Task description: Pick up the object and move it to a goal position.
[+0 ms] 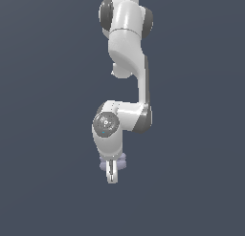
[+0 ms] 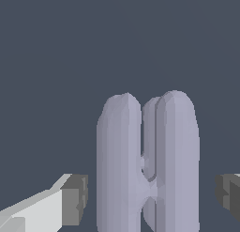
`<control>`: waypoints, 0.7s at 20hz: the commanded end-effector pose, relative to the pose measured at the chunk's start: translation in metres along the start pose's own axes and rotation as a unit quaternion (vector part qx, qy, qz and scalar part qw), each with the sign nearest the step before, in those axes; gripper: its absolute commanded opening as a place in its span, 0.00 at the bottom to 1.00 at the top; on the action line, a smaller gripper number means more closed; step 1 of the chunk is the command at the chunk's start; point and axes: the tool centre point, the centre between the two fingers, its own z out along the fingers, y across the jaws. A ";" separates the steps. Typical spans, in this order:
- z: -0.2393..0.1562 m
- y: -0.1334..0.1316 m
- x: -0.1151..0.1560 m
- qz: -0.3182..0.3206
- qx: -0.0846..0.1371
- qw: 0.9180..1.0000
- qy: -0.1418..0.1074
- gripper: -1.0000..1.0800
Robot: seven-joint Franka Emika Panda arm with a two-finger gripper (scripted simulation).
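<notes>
Wrist view: the lavender-grey object [image 2: 147,165] stands between the released fingers [image 2: 75,198], clear gaps either side, its long axis crossing the closing line.

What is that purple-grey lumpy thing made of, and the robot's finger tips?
It's a simulator render, so only looks count. The object seems matte plastic or clay: even lavender-grey, soft shading, no glints. The finger pads look like dull dark rubber: flat grey, no shine. The gripper body looks like glossy white plastic.
</notes>
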 end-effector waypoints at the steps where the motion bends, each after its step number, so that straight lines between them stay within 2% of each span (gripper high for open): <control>1: 0.014 0.001 0.000 0.001 0.000 1.000 0.000 0.96; 9: 0.022 -0.001 0.000 0.001 0.000 1.000 0.000 0.96; 10: 0.022 -0.001 0.000 0.001 0.000 1.000 0.000 0.00; 14: 0.022 -0.001 0.000 0.001 0.000 1.000 0.000 0.00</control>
